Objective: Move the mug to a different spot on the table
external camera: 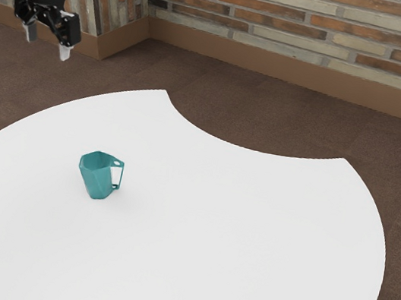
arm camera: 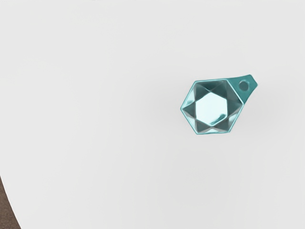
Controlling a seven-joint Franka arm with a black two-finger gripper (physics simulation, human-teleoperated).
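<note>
My hand [external camera: 46, 46] hangs high, fingers apart, holding nothing — the mug [external camera: 100, 175] stands upright on the worktop [external camera: 246, 242] well below, at five o'clock from it in the exterior view. I should centre over it, then descend squarely, avoiding the handle [external camera: 118, 172] at its three o'clock.

Inspection finding: you have no legible text, label, brand, number or sign on any surface in either view.
</note>
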